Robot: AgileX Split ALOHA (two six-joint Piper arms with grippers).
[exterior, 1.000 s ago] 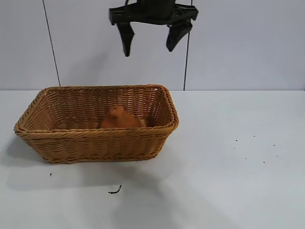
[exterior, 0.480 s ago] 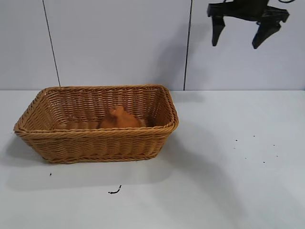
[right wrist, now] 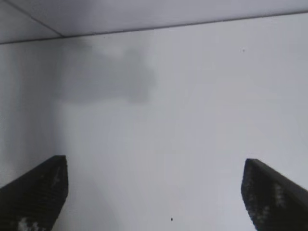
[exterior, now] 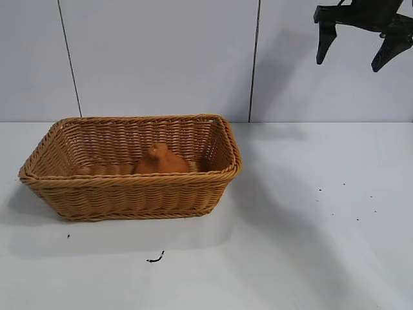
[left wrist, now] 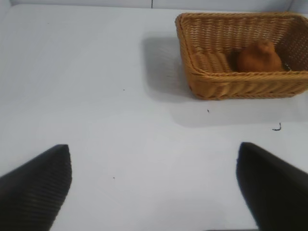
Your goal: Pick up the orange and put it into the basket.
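Placement complete: the orange (exterior: 161,160) lies inside the basket (exterior: 222,141), near its front wall. My right gripper (exterior: 357,50) hangs high above the table (exterior: 310,245), well right of the basket, jaws apart and empty. My left gripper (left wrist: 154,190), jaws also apart, views the basket from a distance. Residual risk, I judge: an arm swinging low could clip the braided rim and shift the basket

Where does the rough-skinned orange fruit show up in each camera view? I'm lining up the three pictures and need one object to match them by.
Exterior view: the rough-skinned orange fruit lies inside the tan woven wicker basket, left of centre.
Left wrist view: the fruit sits in the basket, at upper right.
Right wrist view: not in it; only bare white table between the open fingers.
Shared landmark: the basket, in the exterior and left wrist views.
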